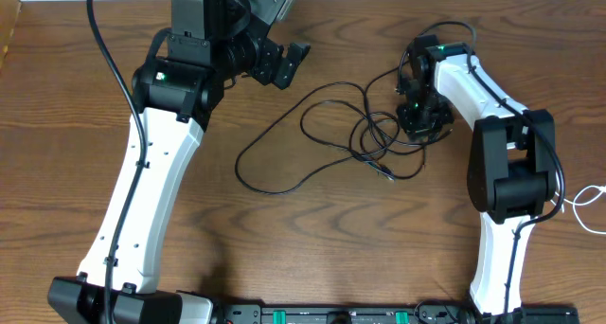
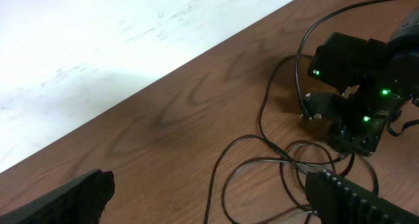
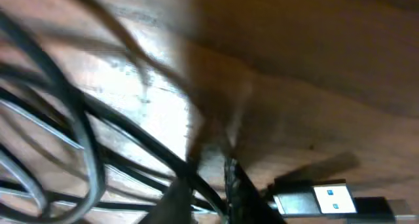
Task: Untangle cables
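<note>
Thin black cables (image 1: 312, 135) lie in loose loops mid-table, knotted into a tangle (image 1: 379, 139) at their right end. My right gripper (image 1: 418, 125) is down on that tangle. In the right wrist view its fingers (image 3: 239, 188) stand close together with a black cable (image 3: 131, 142) running between them, and a USB plug (image 3: 321, 199) lies just to the right. My left gripper (image 1: 284, 63) hovers open and empty over the table's far side, left of the loops. The left wrist view shows its fingers (image 2: 353, 198) wide apart, with the cables (image 2: 288, 160) and the right gripper (image 2: 357, 135) ahead.
A white cord (image 1: 592, 206) lies at the table's right edge, beside the right arm's base. The far table edge (image 2: 196, 50) runs close behind the left gripper. Thick black arm cables (image 1: 104, 40) hang along both arms.
</note>
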Robot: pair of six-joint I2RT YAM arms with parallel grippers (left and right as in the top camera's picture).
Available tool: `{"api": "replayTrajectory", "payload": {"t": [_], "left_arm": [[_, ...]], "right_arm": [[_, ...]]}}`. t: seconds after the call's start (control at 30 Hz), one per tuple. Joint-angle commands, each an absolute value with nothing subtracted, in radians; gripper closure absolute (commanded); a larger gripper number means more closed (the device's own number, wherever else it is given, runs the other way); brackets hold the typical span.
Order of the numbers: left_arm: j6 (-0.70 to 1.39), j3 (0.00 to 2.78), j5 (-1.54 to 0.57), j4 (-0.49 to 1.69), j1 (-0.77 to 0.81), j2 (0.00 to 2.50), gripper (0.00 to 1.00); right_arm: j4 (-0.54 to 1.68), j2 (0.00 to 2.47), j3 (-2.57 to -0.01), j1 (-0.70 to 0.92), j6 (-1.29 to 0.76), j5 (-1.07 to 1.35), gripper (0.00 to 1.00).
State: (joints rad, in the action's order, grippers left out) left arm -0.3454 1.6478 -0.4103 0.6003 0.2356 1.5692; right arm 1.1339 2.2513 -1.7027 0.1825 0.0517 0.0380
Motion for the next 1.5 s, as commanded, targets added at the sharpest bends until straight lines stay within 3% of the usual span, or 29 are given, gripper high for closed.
{"api": "replayTrajectory", "payload": {"t": [0.0,0.43,1.23,1.47], "left_arm": [[-0.363,1.640,-0.418,0.598,0.233,1.578,0.02],[-0.363,1.640,-0.407,0.604,0.232,1.578,0.02],[-0.362,1.640,-0.412,0.613,0.233,1.594,0.02],[-0.362,1.639,-0.554,0.609,0.250,1.628,0.02]], "right_arm": [[1.128,2.337,-1.686,0.186,0.039,0.094,0.99],[1.058,2.223,-1.686,0.180,0.181,0.553,0.99],[0.966,1.660,-1.691,0.130,0.165,0.564,0.99],[0.968,1.593,-1.723,0.131,0.150,0.564,0.99]]}}
